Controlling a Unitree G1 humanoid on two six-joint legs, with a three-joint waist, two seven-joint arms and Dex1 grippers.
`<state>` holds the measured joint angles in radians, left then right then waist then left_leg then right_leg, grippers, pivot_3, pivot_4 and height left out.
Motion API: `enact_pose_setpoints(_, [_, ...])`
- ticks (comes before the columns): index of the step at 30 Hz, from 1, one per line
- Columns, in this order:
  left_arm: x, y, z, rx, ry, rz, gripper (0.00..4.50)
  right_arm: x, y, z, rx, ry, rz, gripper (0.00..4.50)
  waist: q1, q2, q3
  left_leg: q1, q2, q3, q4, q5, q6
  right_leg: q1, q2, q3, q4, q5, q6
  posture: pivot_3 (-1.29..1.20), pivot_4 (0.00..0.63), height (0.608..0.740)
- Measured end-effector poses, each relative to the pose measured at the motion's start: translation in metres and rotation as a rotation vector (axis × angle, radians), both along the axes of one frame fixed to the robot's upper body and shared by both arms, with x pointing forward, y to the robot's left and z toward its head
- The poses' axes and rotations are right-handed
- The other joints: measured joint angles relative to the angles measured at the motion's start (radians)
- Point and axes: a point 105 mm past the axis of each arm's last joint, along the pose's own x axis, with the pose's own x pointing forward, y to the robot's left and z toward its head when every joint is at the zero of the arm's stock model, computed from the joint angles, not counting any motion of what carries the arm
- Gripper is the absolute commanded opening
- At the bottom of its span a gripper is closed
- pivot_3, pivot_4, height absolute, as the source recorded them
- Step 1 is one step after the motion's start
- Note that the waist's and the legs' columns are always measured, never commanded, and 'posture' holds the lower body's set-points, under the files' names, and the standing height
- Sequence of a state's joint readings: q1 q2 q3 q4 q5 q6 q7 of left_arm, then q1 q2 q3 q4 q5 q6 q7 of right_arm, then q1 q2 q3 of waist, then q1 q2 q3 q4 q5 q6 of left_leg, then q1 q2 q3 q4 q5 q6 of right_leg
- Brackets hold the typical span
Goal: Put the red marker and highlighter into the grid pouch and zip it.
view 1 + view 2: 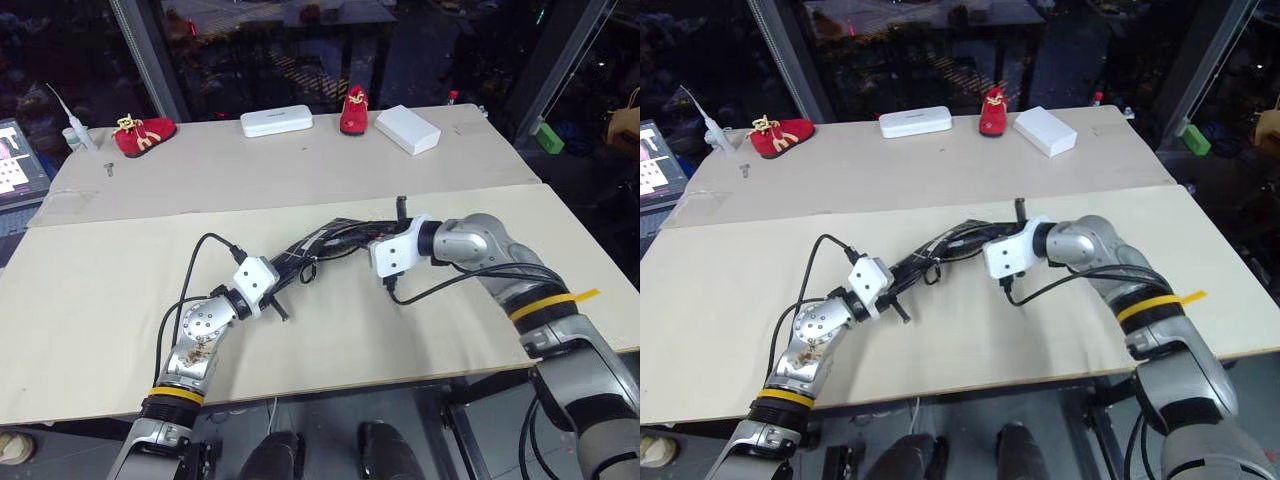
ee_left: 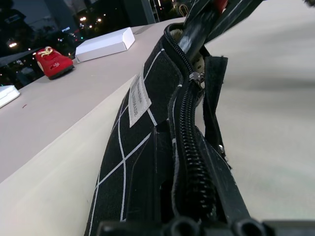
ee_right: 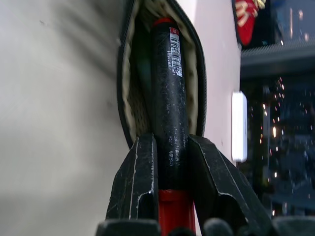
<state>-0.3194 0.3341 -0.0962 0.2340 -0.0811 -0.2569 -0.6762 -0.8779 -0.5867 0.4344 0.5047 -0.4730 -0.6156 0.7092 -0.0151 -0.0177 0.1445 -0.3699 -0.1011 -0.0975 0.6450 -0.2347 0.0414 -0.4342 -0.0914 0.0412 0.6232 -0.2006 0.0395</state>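
The right claw [image 3: 170, 162] pinches the red marker [image 3: 169, 98], sliding it into the grid pouch [image 2: 147, 147] that the left claw [image 1: 283, 290] pinches tight; next, let go.

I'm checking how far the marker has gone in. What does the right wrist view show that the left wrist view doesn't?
Right wrist view alone: the right pincer shut on the red marker, whose front end sits inside the pouch's open mouth against pale lining.

Left wrist view alone: the zipper and its slider, the white label, a white case.

Both: the grid pouch, a red shoe, the tabletop.
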Motion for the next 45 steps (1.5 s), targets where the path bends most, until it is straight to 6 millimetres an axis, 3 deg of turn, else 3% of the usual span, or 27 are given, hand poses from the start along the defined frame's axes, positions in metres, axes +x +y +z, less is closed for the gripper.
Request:
enact_pose_setpoints(9, [0.002,0.011,-0.007,0.015,0.026,0.024,0.00,-0.002,0.026,-0.012,-0.012,0.020,0.072,0.52,-0.008,0.000,0.000,0.000,0.000,0.000,0.000,0.000,0.000,-0.001,0.001,0.000,0.002,0.000,0.000,0.00,0.150,0.740])
enact_pose_setpoints(11, [0.002,0.014,-0.006,0.013,0.023,0.034,0.00,0.000,0.032,-0.009,-0.002,0.013,0.078,1.54,-0.010,0.000,0.000,0.000,0.001,0.000,0.000,0.000,-0.001,-0.002,0.001,0.000,0.002,0.000,-0.001,0.00,0.150,0.740])
enact_pose_setpoints(15, [0.002,0.006,-0.004,-0.005,0.019,0.017,0.00,-0.013,0.064,-0.009,0.020,-0.007,0.200,2.91,-0.012,0.000,0.000,0.000,0.001,0.000,0.000,0.000,-0.001,-0.002,0.001,0.000,0.003,0.000,-0.001,0.00,0.150,0.740])
enact_pose_setpoints(19, [0.002,0.008,-0.003,0.004,0.012,0.017,0.00,-0.005,0.051,-0.010,0.001,-0.022,0.167,4.27,0.000,0.000,0.000,0.000,0.000,0.000,0.000,0.000,-0.001,-0.002,0.000,0.000,0.002,0.000,-0.001,0.00,0.150,0.740])
enact_pose_setpoints(20, [0.002,0.008,-0.003,0.004,0.013,0.016,0.00,-0.004,0.050,-0.011,-0.001,-0.025,0.166,4.44,0.000,0.000,0.000,0.000,0.000,0.000,0.000,0.000,-0.001,-0.002,0.000,0.000,0.002,0.000,-0.001,0.00,0.150,0.740])
enact_pose_setpoints(25, [0.002,0.007,-0.003,0.003,0.012,0.014,0.00,0.001,0.043,-0.011,-0.001,-0.034,0.147,4.44,-0.006,0.000,0.000,0.000,0.000,0.000,0.000,0.001,-0.001,-0.003,0.001,0.000,0.003,0.001,-0.001,0.00,0.150,0.740])
enact_pose_setpoints(31, [0.003,0.006,0.000,0.003,0.003,0.005,0.00,0.007,0.032,0.011,0.102,-0.008,0.097,4.44,-0.006,0.000,0.000,0.000,0.000,0.000,0.000,0.000,-0.001,-0.002,0.001,0.000,0.002,0.001,-0.001,0.00,0.150,0.740])
enact_pose_setpoints(37, [0.002,0.002,-0.001,0.006,0.008,-0.014,0.00,0.004,0.003,0.090,0.466,0.082,0.020,4.44,-0.001,0.000,0.000,-0.001,0.001,-0.001,0.000,0.000,0.000,-0.002,0.001,0.000,0.001,0.001,-0.001,0.00,0.150,0.740])
enact_pose_setpoints(39, [0.001,0.001,-0.001,0.004,0.010,-0.018,0.00,-0.002,-0.011,0.105,0.587,0.167,-0.006,4.44,0.002,0.000,0.000,-0.001,0.002,-0.001,0.000,0.000,0.000,-0.002,0.000,0.000,0.001,0.001,-0.001,0.00,0.150,0.740])
enact_pose_setpoints(42, [0.001,0.000,-0.002,0.002,0.012,-0.019,0.00,-0.014,-0.026,0.095,0.633,0.334,-0.059,4.44,0.004,0.000,0.000,-0.002,0.002,-0.001,0.000,0.000,0.000,-0.002,0.000,0.000,0.001,0.001,-0.001,0.00,0.150,0.740])
enact_pose_setpoints(45, [0.001,0.001,-0.002,0.002,0.013,-0.018,0.00,-0.030,-0.036,0.067,0.602,0.509,-0.115,4.44,0.003,0.000,0.000,-0.002,0.002,-0.001,0.000,0.000,0.000,-0.002,-0.001,0.000,0.001,0.001,-0.001,0.00,0.150,0.740])
